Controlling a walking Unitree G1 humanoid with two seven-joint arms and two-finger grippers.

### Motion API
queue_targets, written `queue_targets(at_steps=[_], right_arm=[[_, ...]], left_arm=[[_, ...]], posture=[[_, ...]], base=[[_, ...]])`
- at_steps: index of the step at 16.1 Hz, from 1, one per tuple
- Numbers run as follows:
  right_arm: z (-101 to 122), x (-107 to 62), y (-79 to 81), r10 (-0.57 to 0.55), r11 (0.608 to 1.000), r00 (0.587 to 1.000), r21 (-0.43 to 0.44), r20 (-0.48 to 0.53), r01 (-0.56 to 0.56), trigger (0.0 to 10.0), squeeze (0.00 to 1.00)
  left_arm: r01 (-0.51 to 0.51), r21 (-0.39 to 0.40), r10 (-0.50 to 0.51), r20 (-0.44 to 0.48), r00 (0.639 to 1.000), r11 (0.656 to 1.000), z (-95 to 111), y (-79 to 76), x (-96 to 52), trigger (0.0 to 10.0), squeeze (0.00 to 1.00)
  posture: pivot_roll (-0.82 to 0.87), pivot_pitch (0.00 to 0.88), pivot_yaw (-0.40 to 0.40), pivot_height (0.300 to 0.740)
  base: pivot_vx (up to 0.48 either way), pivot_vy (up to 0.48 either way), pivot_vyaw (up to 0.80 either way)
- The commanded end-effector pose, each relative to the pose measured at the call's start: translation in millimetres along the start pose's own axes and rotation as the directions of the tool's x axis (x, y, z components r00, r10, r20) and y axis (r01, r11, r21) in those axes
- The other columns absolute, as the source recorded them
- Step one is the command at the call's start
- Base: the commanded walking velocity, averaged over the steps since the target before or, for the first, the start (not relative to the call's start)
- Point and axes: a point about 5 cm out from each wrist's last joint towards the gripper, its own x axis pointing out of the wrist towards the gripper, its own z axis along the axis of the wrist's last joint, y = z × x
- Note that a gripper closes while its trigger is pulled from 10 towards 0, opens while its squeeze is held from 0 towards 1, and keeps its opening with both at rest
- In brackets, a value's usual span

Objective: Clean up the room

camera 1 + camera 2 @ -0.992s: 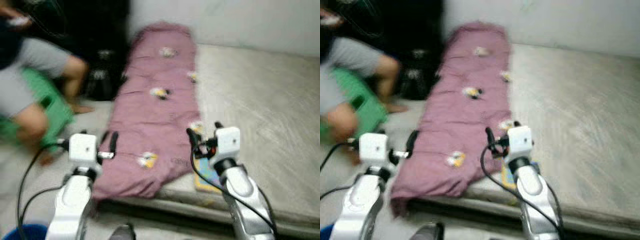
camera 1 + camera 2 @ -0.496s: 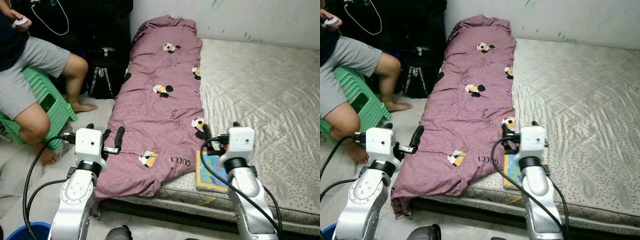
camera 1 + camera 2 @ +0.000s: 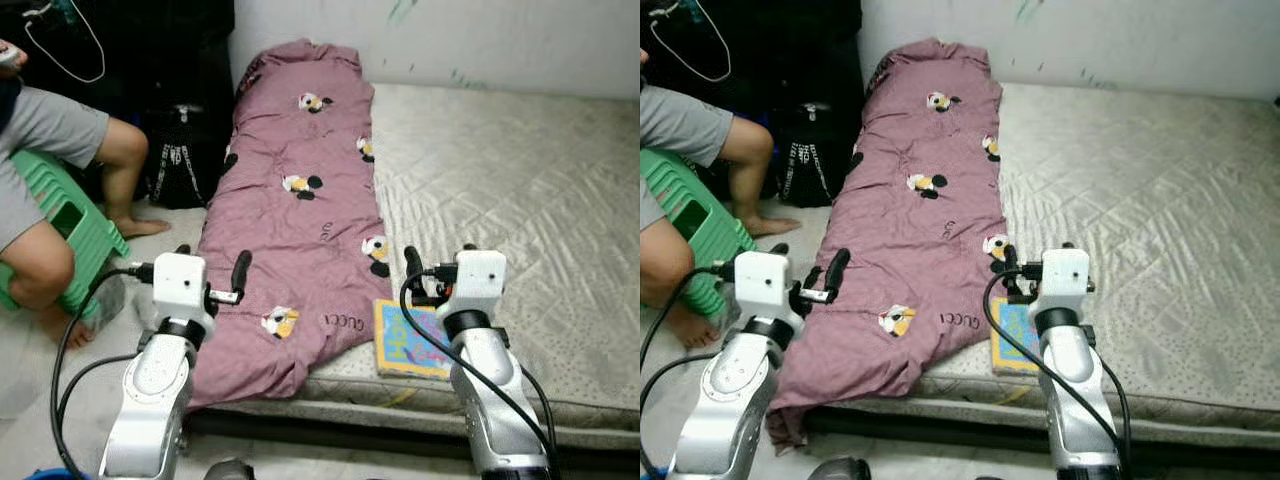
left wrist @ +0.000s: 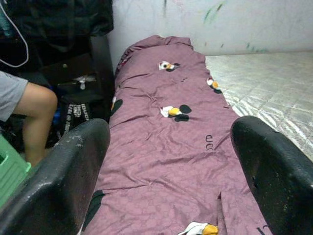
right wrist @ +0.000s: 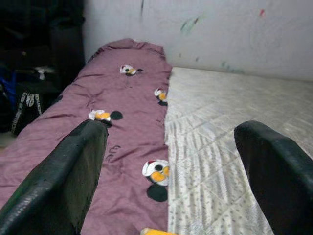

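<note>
both arms raised at mattress [image 3: 520, 190] edge, left gripper [image 4: 168, 161] and right gripper [image 5: 168, 166] spread, holding nothing; staged over purple quilt [image 3: 300, 230] and book [image 3: 405, 340], likely pickup targets.

We can read "GUCCI" printed in dark letters on the purple quilt [image 3: 300, 215], down near its lower end by the cartoon mouse heads. The black bag [image 3: 180, 165] beside the bed has white lettering down its straps, too small for us to make out. The colourful book [image 3: 408, 340] cover has letters too, unreadable for us.
</note>
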Motion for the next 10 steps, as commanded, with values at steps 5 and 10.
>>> queue_targets(at_steps=[5, 10], right_arm=[[-3.3, -4.9, -12.6, -0.074, 0.997, 0.997, -0.005, 0.005, 0.074, 10.0, 0.0], [-6.2, -12.0, -25.9, -0.134, 0.991, 0.991, -0.023, 0.017, 0.134, 10.0, 0.0]], left_arm=[[0.064, -0.006, -0.064, 0.001, 0.998, 0.998, -1.4, -8.2, 10.2, 10.0, 0.0], [0.089, -0.022, -0.09, -0.011, 0.996, 0.996, -8.4, -15.8, 14.9, 10.0, 0.0]], posture=[[-0.08, 0.013, 0.029, 0.74], [-0.12, 0.0, 0.078, 0.74]], base=[[0.0, -0.373, 0.0], [0.0, -0.228, 0.0]])
